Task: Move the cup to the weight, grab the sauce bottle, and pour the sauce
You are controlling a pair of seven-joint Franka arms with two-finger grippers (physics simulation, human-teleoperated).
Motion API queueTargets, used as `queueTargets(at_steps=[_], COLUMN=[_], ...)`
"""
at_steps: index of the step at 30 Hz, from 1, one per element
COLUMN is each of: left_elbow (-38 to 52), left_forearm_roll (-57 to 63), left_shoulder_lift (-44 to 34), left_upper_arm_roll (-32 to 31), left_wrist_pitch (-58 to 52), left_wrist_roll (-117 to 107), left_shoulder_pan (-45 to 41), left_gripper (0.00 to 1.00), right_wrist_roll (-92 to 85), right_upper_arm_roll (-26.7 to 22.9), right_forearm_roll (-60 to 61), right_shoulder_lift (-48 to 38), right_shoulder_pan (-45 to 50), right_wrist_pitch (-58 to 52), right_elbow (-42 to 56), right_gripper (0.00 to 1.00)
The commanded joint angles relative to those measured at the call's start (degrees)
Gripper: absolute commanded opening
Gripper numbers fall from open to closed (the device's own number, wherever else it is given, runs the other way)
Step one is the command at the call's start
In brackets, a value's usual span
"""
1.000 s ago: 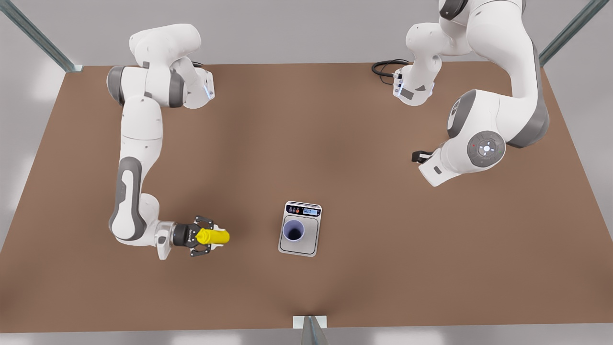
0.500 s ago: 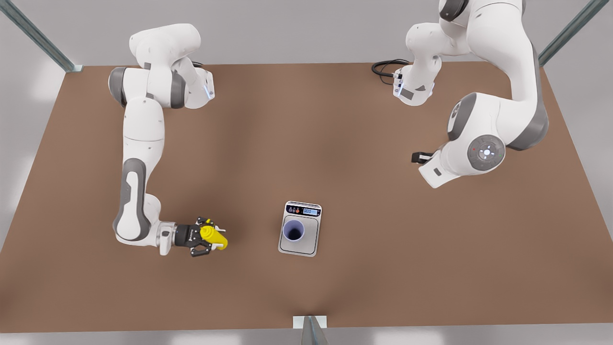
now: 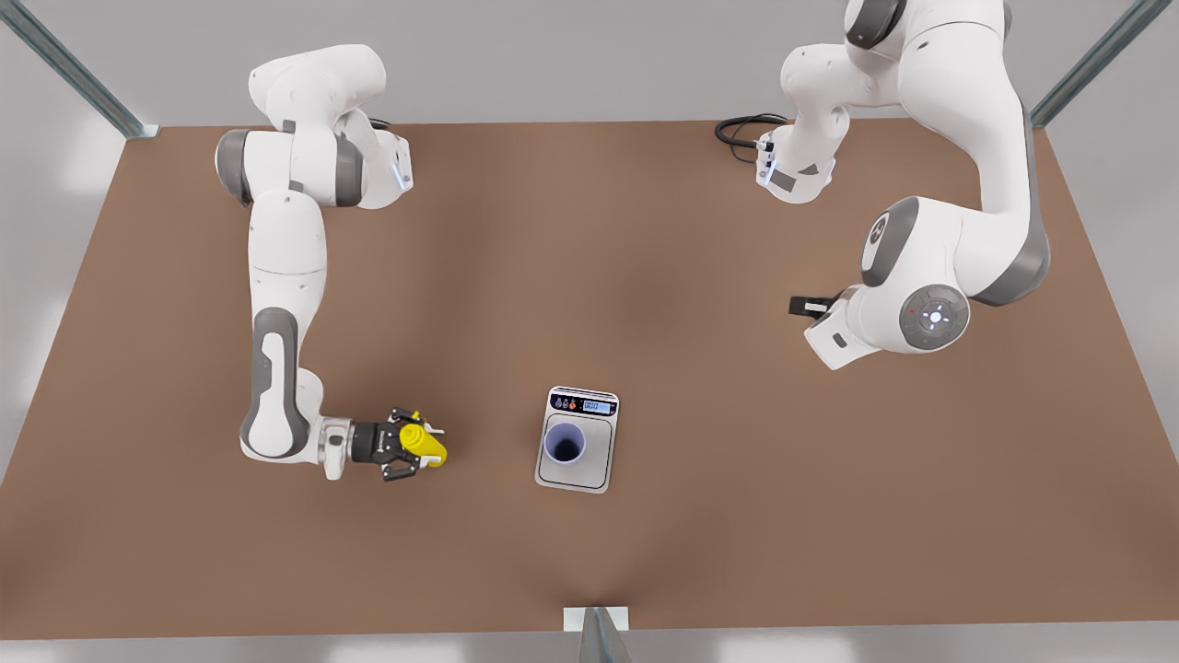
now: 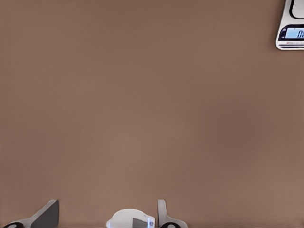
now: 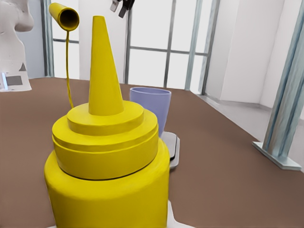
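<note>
The yellow sauce bottle (image 3: 427,445) is held just above the table at the front view's left, with my right gripper (image 3: 412,445) shut on it. In the right wrist view the sauce bottle (image 5: 107,161) stands close up, its nozzle pointing up, with the cup (image 5: 151,107) behind it to the right. The lavender cup (image 3: 565,443) stands upright on the weight (image 3: 600,460), a flat scale with a display strip. My left gripper (image 3: 803,304) hangs at the front view's right, far from both. Its open fingers (image 4: 48,214) frame bare table, with the weight's (image 4: 290,34) corner farther off.
A black cable (image 3: 740,130) lies coiled at the table's back edge by the arm base on the front view's right. Metal posts stand at the back corners, and a bracket (image 3: 597,618) sits at the middle of the front edge. A tethered yellow cap (image 5: 64,16) hangs beside the nozzle.
My right gripper has moved slightly toward the weight and turned the sauce bottle from lying level to a more upright pose. The left arm has shifted only a little.
</note>
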Motion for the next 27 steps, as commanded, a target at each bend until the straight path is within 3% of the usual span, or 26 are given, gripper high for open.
queueTargets(at_steps=[1, 27], left_elbow=[0.1, 0.4], left_forearm_roll=[-0.1, 0.3], left_shoulder_lift=[-0.1, 0.2], left_upper_arm_roll=[0.0, -0.1], left_wrist_pitch=[-0.4, -0.4], left_wrist_roll=[0.0, 0.0], left_shoulder_pan=[0.0, -0.3], left_gripper=[1.0, 1.0], right_wrist_roll=[4.0, 11.7], right_upper_arm_roll=[0.0, 0.0], right_forearm_roll=[0.1, 0.2], right_shoulder_lift=[-0.1, 0.5], right_shoulder_pan=[0.0, 2.6], right_wrist_pitch=[-0.1, 5.3], right_elbow=[0.0, 0.9], right_gripper=[0.57, 0.56])
